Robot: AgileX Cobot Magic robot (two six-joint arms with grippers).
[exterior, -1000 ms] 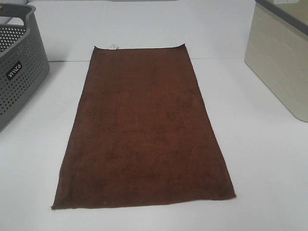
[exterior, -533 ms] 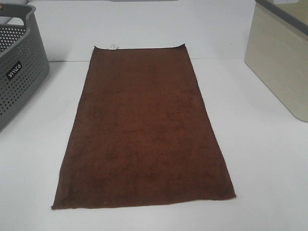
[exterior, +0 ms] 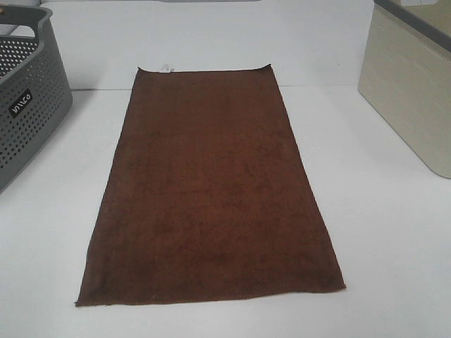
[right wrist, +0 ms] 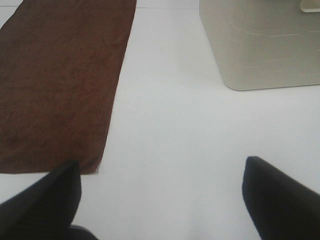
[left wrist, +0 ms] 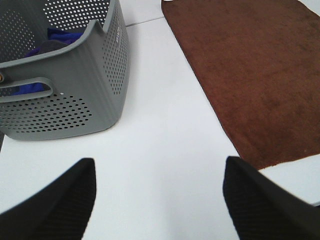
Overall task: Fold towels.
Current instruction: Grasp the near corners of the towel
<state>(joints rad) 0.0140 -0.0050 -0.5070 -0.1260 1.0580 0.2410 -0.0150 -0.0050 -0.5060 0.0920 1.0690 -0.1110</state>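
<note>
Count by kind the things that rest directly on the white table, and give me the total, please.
Reddish-brown towel: 1
Grey perforated basket: 1
Beige bin: 1
Total: 3

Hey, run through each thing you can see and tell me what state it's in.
Towel: spread flat, unfolded.
Basket: upright, blue cloth inside.
Bin: upright, contents hidden.
Left end effector: open, empty.
Right end effector: open, empty.
</note>
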